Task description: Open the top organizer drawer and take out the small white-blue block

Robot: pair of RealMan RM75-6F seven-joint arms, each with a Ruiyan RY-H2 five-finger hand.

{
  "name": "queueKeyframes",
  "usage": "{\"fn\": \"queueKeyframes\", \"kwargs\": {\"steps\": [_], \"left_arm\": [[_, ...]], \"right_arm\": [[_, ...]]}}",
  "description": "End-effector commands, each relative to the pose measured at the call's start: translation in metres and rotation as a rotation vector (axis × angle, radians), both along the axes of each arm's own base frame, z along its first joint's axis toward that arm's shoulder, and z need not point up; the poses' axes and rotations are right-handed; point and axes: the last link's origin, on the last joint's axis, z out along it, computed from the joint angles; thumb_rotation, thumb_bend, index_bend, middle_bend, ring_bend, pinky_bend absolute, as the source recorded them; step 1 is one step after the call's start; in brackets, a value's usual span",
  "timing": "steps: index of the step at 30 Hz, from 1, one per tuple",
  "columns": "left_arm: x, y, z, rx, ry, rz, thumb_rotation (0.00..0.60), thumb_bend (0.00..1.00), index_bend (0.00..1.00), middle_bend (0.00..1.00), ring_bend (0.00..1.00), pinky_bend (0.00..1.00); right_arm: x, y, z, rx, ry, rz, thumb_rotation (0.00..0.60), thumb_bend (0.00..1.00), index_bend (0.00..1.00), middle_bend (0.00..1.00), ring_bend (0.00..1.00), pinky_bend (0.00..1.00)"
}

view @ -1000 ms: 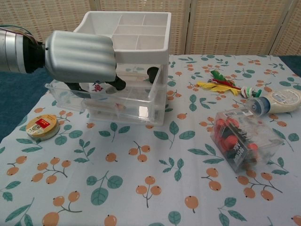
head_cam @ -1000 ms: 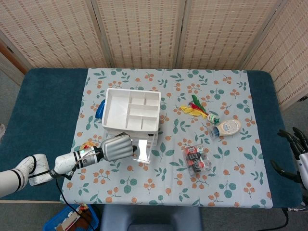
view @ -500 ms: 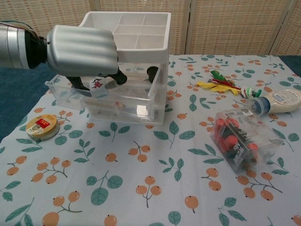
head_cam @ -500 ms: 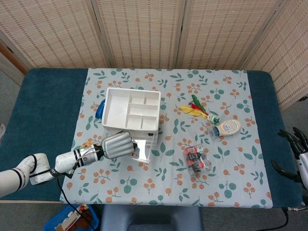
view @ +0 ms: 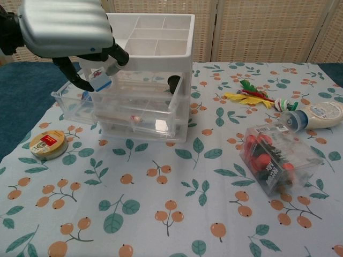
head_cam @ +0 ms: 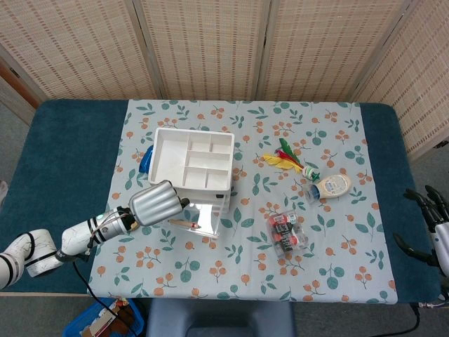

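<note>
The left hand (view: 67,27) pinches the small white-blue block (view: 101,80) in its dark fingertips, up above the open top drawer (view: 120,99) of the clear plastic organizer (view: 147,64) near the table's left edge. Best to lift straight clear of the drawer's thin rim, grip steady on that smooth little cuboid. The right hand (head_cam: 431,225) idles at the right edge, fingers spread, holding nothing.

A leaf-print cloth (head_cam: 210,260) is covering the blue table (head_cam: 63,161). With the white organizer (head_cam: 193,163) sitting on it as landmark, a feather toy (head_cam: 284,159), bottle (head_cam: 330,186) and clear box (head_cam: 289,232) are lying to its right, and a tape roll (view: 47,144) is lying front-left.
</note>
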Motion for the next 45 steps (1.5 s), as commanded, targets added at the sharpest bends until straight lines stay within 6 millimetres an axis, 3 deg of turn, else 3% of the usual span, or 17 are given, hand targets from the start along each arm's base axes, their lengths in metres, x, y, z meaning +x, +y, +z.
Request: {"fn": "queueKeyframes", "kwargs": {"steps": [1, 7, 17, 24, 29, 34, 45], "left_arm": [[-0.004, -0.003, 0.012, 0.015, -0.042, 0.024, 0.600, 0.08, 0.60, 0.97, 1.00, 1.00], [-0.023, -0.009, 0.036, 0.052, -0.103, 0.090, 0.600, 0.08, 0.60, 0.97, 1.00, 1.00], [-0.074, -0.026, 0.072, 0.155, -0.151, 0.241, 0.600, 0.08, 0.60, 0.97, 1.00, 1.00], [-0.102, -0.048, 0.076, 0.158, -0.140, 0.317, 0.600, 0.08, 0.60, 0.97, 1.00, 1.00], [-0.112, -0.070, 0.062, 0.097, -0.122, 0.353, 0.600, 0.08, 0.60, 0.97, 1.00, 1.00], [-0.117, -0.092, 0.033, 0.003, -0.099, 0.355, 0.600, 0.08, 0.60, 0.97, 1.00, 1.00], [-0.119, -0.109, -0.023, -0.132, -0.111, 0.389, 0.600, 0.08, 0.60, 0.97, 1.00, 1.00]], "right_arm": [[0.000, 0.000, 0.000, -0.001, 0.000, 0.001, 0.600, 0.29, 0.07, 0.21, 0.08, 0.13], [0.001, 0.000, 0.000, -0.001, 0.000, 0.004, 0.600, 0.29, 0.07, 0.21, 0.08, 0.13], [0.006, -0.006, 0.000, 0.005, -0.002, 0.032, 0.600, 0.29, 0.07, 0.21, 0.08, 0.13], [0.009, -0.011, -0.003, 0.016, -0.003, 0.042, 0.600, 0.29, 0.07, 0.21, 0.08, 0.13], [0.011, -0.013, -0.005, 0.023, -0.003, 0.051, 0.600, 0.29, 0.07, 0.21, 0.08, 0.13], [0.010, -0.014, -0.005, 0.024, -0.003, 0.051, 0.600, 0.29, 0.07, 0.21, 0.08, 0.13], [0.009, -0.010, -0.002, 0.010, 0.001, 0.041, 0.600, 0.29, 0.07, 0.21, 0.08, 0.13]]}}
